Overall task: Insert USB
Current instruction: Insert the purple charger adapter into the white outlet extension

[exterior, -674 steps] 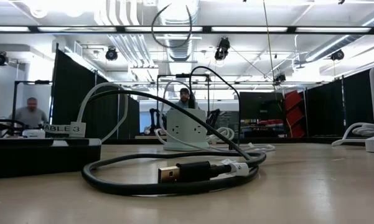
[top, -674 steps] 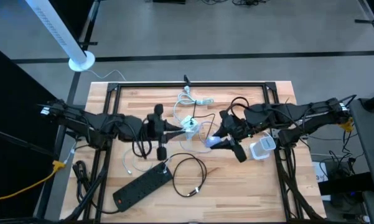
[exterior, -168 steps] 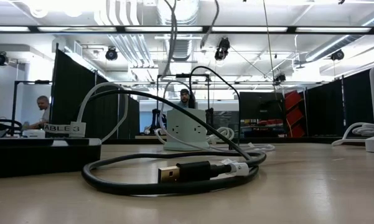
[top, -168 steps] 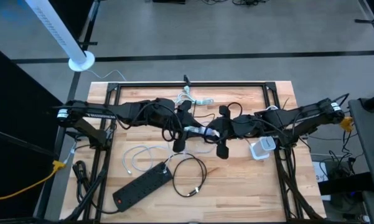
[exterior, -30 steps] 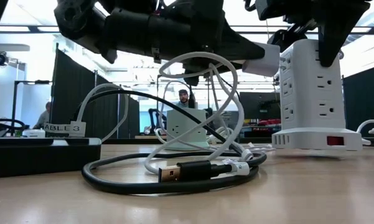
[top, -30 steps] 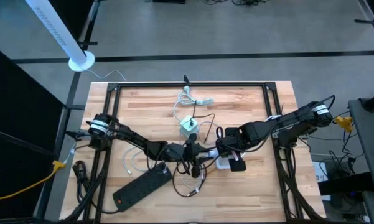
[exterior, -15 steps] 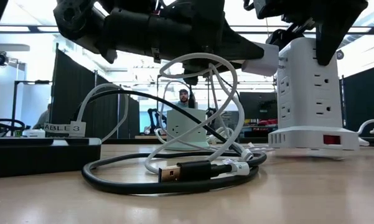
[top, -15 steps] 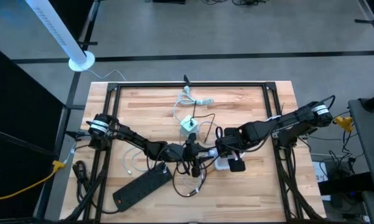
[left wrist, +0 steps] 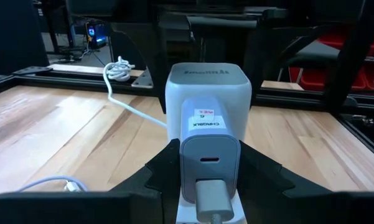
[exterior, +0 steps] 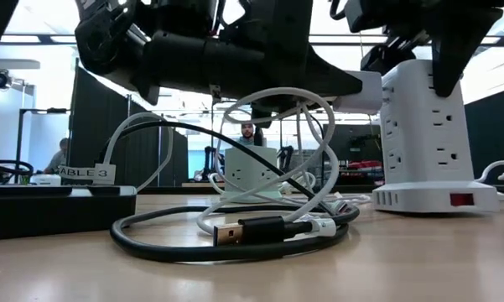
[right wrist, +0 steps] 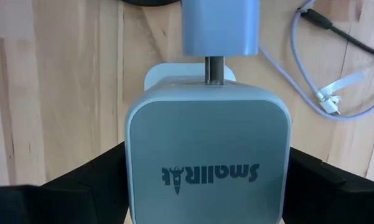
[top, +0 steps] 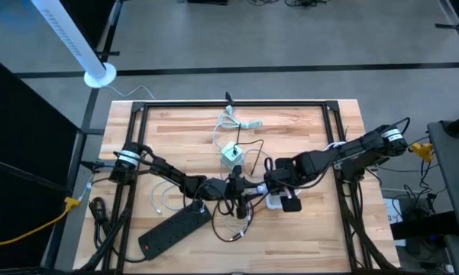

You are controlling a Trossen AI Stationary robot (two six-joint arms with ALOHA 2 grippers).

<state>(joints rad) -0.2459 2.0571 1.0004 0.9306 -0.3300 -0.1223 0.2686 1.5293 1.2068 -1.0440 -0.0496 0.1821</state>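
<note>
The power tower (top: 273, 200) stands right of the table's (top: 176, 130) centre, gripped from above by the right gripper (top: 278, 189). Pressed to its left side is the charger block (left wrist: 210, 158), held by the left gripper (top: 240, 189) — prongs into the tower. Behind them sits a small cube outlet (top: 231, 153); in front and left lies the power strip (top: 174, 228), beside a coiled cable (exterior: 235, 235).

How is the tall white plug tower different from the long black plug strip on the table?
The white tower stands upright; the black strip lies flat. The tower is pale and blocky; the strip is dark and long. The right claw grips the tower while the left claw presses a white charger against it; no claw touches the strip. Both sit on the wooden table.
</note>
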